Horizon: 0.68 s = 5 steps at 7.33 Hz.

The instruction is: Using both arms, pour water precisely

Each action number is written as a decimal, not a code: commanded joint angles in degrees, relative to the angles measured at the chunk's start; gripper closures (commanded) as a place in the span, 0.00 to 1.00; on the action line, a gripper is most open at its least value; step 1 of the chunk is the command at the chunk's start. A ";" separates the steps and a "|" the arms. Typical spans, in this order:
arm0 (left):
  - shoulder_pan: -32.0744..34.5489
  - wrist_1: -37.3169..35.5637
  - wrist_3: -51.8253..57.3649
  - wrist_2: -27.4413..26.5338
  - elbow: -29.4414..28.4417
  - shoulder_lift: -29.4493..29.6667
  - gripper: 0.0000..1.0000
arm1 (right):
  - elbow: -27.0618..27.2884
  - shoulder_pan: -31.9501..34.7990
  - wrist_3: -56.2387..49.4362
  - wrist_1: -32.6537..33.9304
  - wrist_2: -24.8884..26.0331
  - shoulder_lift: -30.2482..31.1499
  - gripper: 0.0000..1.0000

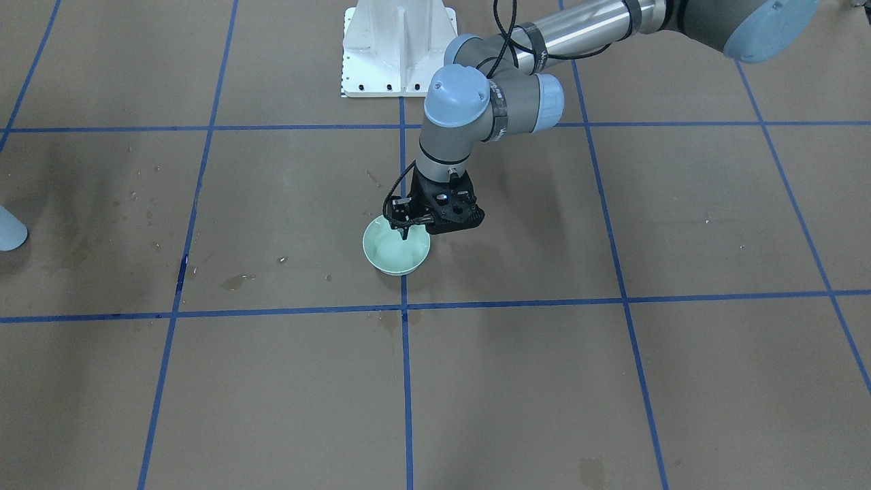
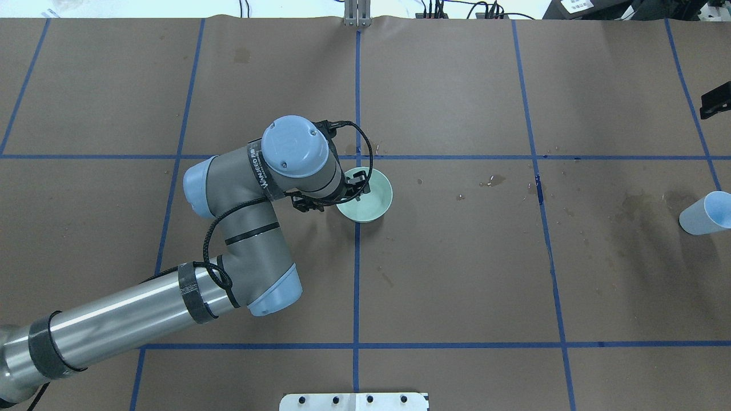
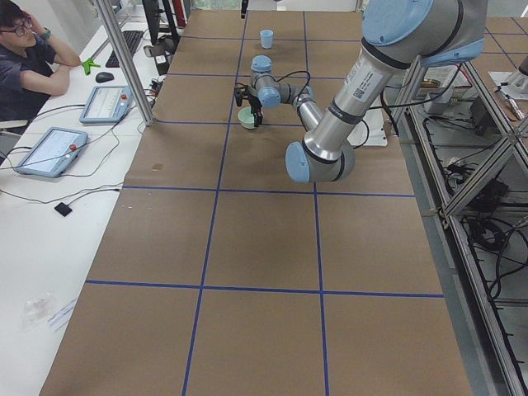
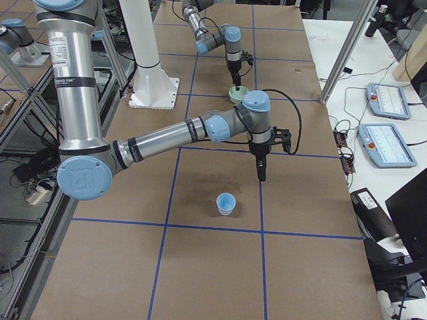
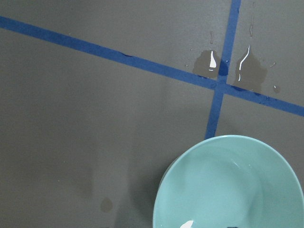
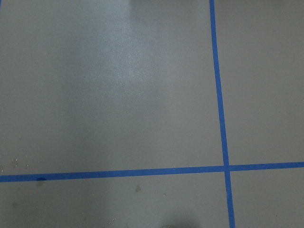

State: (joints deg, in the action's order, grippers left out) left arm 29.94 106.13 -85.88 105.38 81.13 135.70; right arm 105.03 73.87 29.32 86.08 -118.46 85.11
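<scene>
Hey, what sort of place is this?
Most likely a robotics lab: a silver-grey tubular left robot arm and a matching right arm over a brown paper-covered table gridded with blue tape, with touchscreen control tablets on a white side bench.

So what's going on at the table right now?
The left gripper is down at the rim of the mint-green bowl mid-table; whether it has clamped the rim isn't clear. The right gripper hangs over bare paper, beside but apart from the upright blue cup. Nothing is being poured; wet patches mark the paper near the bowl.
</scene>
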 commanded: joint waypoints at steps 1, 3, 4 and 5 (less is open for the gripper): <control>0.03 3.38 0.01 0.00 -2.29 0.09 0.35 | -0.53 0.05 -0.05 0.05 -0.02 -0.47 0.01; 0.03 3.21 0.01 0.17 -2.29 0.09 0.51 | -0.53 0.05 -0.05 0.05 -0.20 -0.47 0.01; -0.06 2.86 0.01 0.26 -2.29 0.09 0.62 | -0.61 0.05 0.04 0.05 -0.11 -0.47 0.01; -0.06 2.77 0.01 0.35 -2.29 0.09 0.74 | -0.61 0.05 0.04 0.05 -0.11 -0.47 0.01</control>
State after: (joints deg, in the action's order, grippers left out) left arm 29.93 109.09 -85.87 105.61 78.86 135.79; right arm 104.45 73.92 29.33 86.13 -118.59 84.64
